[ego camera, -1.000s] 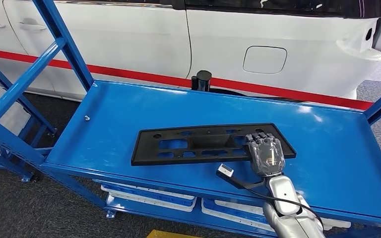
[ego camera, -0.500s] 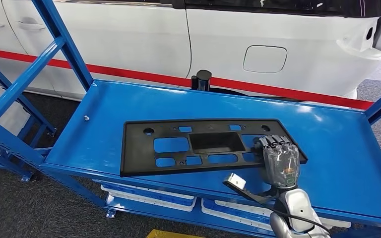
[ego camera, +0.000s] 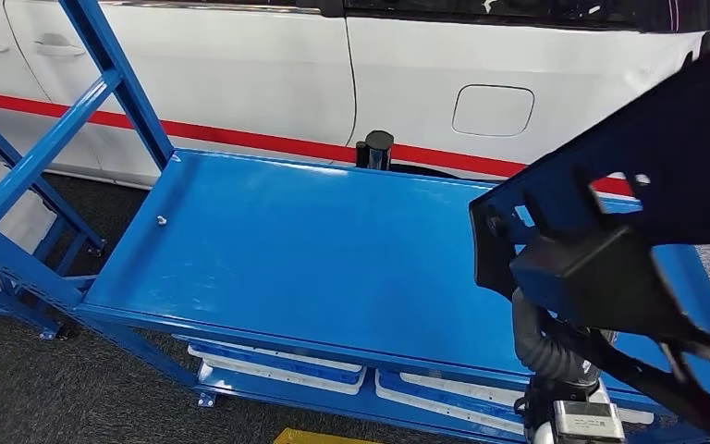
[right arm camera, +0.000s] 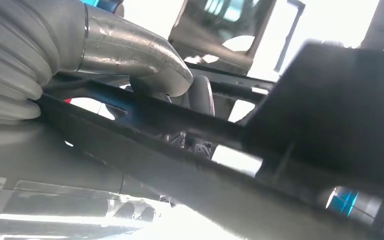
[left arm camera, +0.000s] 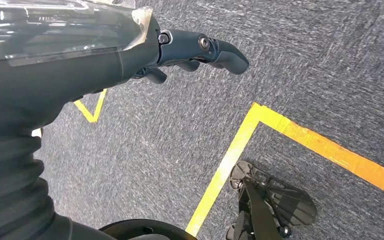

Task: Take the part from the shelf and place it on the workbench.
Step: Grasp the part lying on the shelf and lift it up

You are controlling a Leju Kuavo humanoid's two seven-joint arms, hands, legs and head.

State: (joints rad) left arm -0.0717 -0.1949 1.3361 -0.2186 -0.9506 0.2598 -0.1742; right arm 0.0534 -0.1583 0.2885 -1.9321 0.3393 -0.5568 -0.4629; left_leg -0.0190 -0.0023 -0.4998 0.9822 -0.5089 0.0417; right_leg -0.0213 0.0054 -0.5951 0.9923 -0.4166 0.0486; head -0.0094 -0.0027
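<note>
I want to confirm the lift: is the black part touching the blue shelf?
Apart. In the head view the black part is raised and tilted close to the camera, and the blue shelf top lies bare below it.

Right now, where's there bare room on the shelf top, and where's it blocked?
Most of the blue shelf top lies bare, from the slanted left upright across to mid-shelf; a small white bit sits near its left edge. The right end is crowded: the black part, lifted and tilted, hangs over it, gripped by the right hand.
</note>
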